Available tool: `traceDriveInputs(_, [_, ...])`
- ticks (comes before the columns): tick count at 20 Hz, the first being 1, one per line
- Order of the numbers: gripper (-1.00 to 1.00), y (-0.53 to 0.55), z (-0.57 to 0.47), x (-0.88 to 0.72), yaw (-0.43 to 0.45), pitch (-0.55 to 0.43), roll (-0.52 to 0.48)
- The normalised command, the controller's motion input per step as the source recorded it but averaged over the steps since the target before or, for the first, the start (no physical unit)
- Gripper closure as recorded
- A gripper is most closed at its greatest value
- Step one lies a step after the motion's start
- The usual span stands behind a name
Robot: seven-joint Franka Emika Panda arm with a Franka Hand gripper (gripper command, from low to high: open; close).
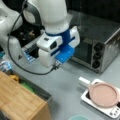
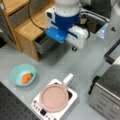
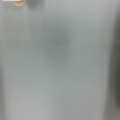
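1. In a front view, above the grey table [image 1: 65,85], we see the arm's head with its blue block hanging; the pincer [image 1: 57,67] barely shows, and we cannot tell how its jaws stand. Toward the right lie a pink pan [image 1: 103,94] on a white cooktop [image 1: 111,110] and an oven [image 1: 100,47].
2. In a front view, the pincer [image 2: 74,48] hangs over bare table, well apart from the pan [image 2: 54,97]. A teal bowl [image 2: 23,74] holds a carrot [image 2: 26,78]. A wooden drawer unit [image 2: 27,27] stands behind.
3. In the wrist view, we see only table [image 3: 60,65]; the pincer does not show.
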Motion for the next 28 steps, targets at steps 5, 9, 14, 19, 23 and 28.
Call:
traceDriveInputs(5, [-1.00, -0.26, 0.00, 0.57, 0.128, 0.134, -0.044])
traceDriveInputs(9, [-1.00, -0.28, -0.02, 0.63, 0.106, 0.167, -0.024])
traceDriveInputs(14, [-1.00, -0.31, -0.02, 0.64, 0.103, 0.163, 0.003])
traceDriveInputs(19, [-1.00, -0.40, 0.08, 0.60, 0.095, 0.186, -0.011])
traceDriveInputs(23, [-1.00, -0.37, 0.10, 0.56, 0.089, 0.194, -0.029])
traceDriveInputs(28, [-1.00, -0.32, 0.13, 0.49, 0.100, 0.222, -0.054])
